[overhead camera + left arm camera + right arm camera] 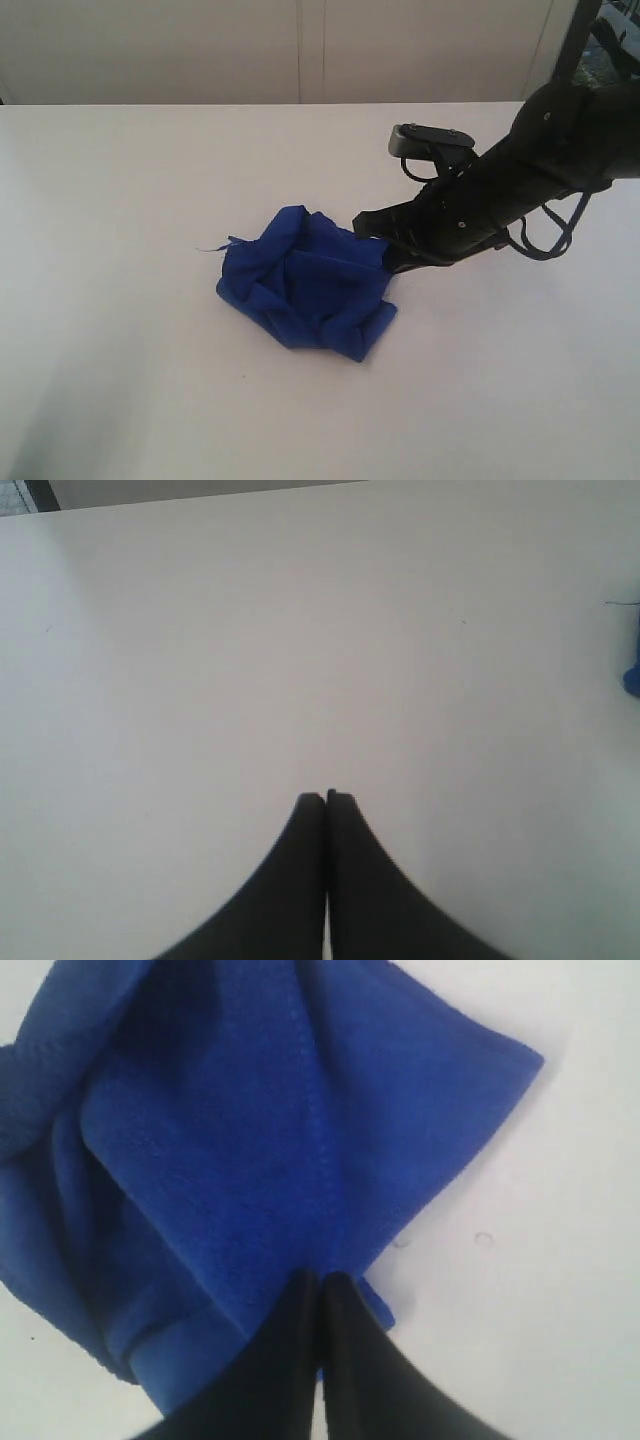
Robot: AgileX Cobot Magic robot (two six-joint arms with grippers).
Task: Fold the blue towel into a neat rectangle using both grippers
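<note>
The crumpled royal-blue terry towel (305, 285) lies in a loose heap of folds on the flat matte white table (120, 200). It sits directly ahead of the right jaws, with its near edge meeting their tips. A thin loose thread (212, 248) trails from the heap on the side farthest from those jaws.

The matte black, tapered right gripper (320, 1280) has its jaws pressed fully together. A stitched hem ridge of the towel runs straight into their tips, and the cloth fans out from that point, so a thin pinch of fabric appears caught between them.

The matching black left gripper (327, 800) also has its jaws closed flat against each other, holding nothing. Only bare table lies ahead of and beneath them. The towel is well off to one side of them, showing as a blue sliver at the edge of the left wrist view.
</note>
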